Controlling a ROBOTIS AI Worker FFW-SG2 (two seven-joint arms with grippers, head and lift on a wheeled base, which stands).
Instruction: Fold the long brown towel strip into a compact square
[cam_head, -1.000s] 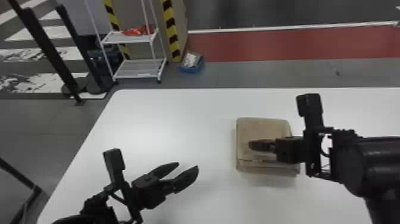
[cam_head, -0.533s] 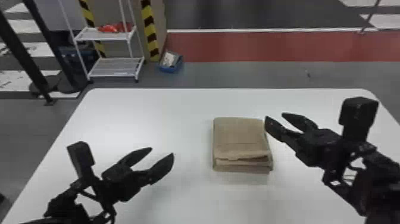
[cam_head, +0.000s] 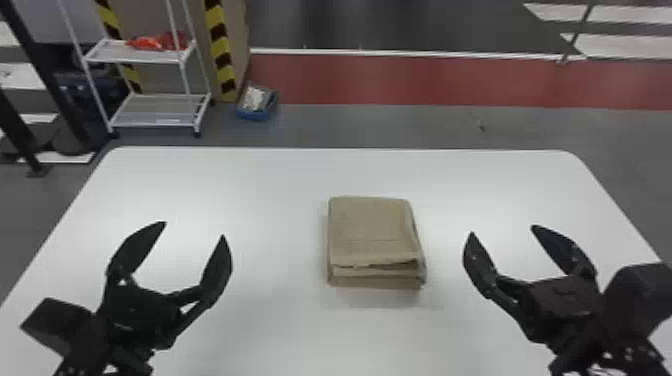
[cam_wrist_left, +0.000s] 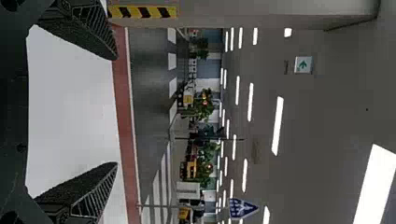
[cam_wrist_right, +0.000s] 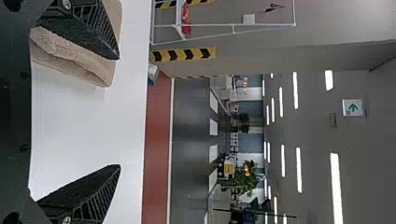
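The brown towel (cam_head: 372, 230) lies folded into a thick, nearly square stack on the white table, its layered edge facing the robot. My left gripper (cam_head: 194, 228) stands open to the left of the towel, apart from it. On the towel's other side, also apart, is my right gripper (cam_head: 502, 231) with its fingers spread. In the left wrist view, the left gripper (cam_wrist_left: 116, 111) has nothing between its fingers. The right wrist view has the right gripper (cam_wrist_right: 119, 112) spread over bare tabletop, with the towel (cam_wrist_right: 74, 58) partly behind one finger.
The white table (cam_head: 280, 200) has its far edge beyond the towel. Past it, on the floor, stand a white shelf rack (cam_head: 155, 110) with red items on it and a blue bin (cam_head: 256, 107). Bare tabletop lies around the towel.
My right gripper has moved off the towel to the right and opened. The head view has shifted. The towel keeps its folded shape, and my left gripper's fingers are still spread.
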